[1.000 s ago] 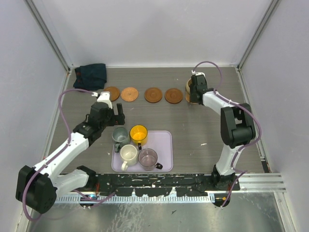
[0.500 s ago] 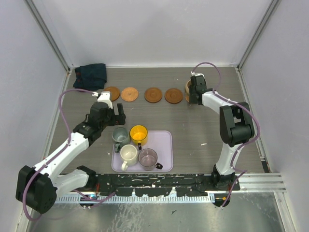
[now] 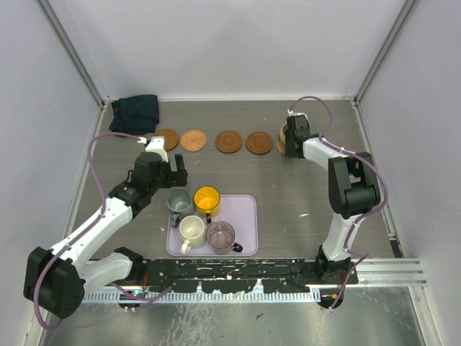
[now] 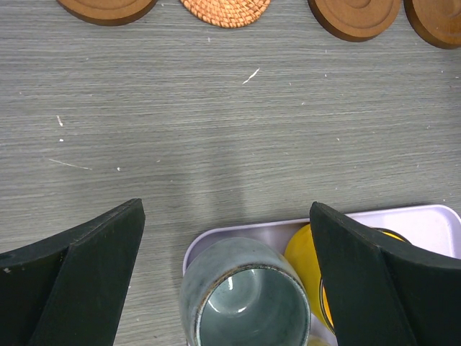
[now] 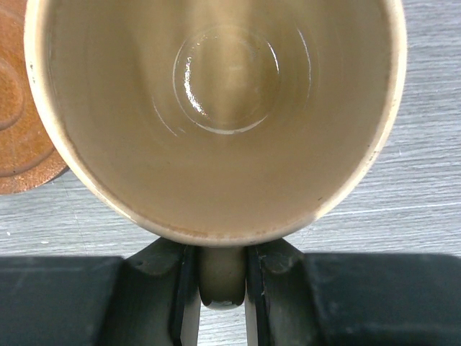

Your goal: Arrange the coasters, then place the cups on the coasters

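The right end effector (image 5: 222, 277) clamps the tan cup (image 5: 216, 108) by its handle near the far edge of the surface (image 3: 288, 191). The left end effector (image 4: 227, 238) gapes wide above the grey-green cup (image 4: 245, 306).

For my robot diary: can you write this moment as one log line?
left jaws: open over grey-green glazed mug | right jaws: shut on handle of tan-beige mug | lavender rectangular tray: four mugs

A robotics lab cell is indicated: a grey wood-grain table (image 3: 288, 189) is enclosed by plain white panels (image 3: 230, 43) and aluminium posts (image 3: 72, 50).
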